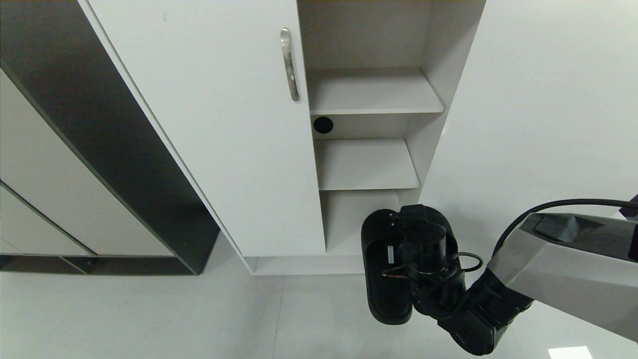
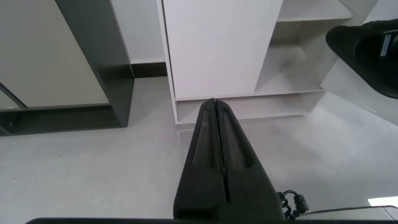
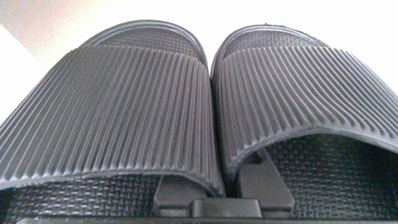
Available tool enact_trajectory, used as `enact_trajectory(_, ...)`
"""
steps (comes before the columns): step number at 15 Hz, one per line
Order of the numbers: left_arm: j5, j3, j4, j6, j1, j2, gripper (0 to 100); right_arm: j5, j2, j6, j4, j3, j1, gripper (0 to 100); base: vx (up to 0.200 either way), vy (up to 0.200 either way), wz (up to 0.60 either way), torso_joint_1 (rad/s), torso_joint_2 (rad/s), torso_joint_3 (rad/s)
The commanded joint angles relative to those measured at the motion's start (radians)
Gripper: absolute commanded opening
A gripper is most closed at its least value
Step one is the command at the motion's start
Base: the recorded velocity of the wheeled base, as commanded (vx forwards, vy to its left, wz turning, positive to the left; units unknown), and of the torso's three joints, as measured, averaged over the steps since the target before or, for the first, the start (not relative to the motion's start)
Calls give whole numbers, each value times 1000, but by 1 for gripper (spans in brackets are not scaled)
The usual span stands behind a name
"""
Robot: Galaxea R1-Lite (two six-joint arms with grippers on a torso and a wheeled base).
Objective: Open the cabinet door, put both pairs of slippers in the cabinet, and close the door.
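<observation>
A pair of black ribbed slippers (image 1: 389,294) hangs side by side in front of the cabinet's open right side, just outside the lowest compartment (image 1: 351,219). My right gripper (image 1: 408,229) is shut on the pair. In the right wrist view its fingers (image 3: 264,180) reach under the two straps (image 3: 124,106), pinching the inner edges together. My left gripper (image 2: 214,124) is shut on nothing and hovers over the floor facing the cabinet base (image 2: 242,106). From there the slippers (image 2: 367,43) show off to one side.
The cabinet's left door (image 1: 219,124) is closed, with a metal handle (image 1: 289,65). Two bare shelves (image 1: 374,94) (image 1: 366,167) sit in the open side, with a round hole (image 1: 323,124) in the back wall. A dark panel (image 1: 99,134) stands to the left. Pale floor (image 1: 149,314) lies below.
</observation>
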Motion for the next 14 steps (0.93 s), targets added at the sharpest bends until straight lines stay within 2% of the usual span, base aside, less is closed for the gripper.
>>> enact_trajectory(1,0,0,0,0,0,1,0,12,-24,0,-2,23,22,0,0,0,0,0,0,0)
enact_trajectory(5,0,0,0,0,0,1,0,83,-66,8,-21,49,85,0,0,0,0,0,0,0)
enact_trajectory(8,-1,0,0,2,0,1,0,84,-15,23,-16,-41,86,0,0,0,0,0,0,0)
enact_trajectory(9,-3,0,0,2,0,1,0,81,31,40,-13,-118,69,0,0,0,0,0,0,0)
enact_trajectory(14,-3,0,0,6,0,1,0,78,40,107,156,-236,48,0,0,0,0,0,0,0)
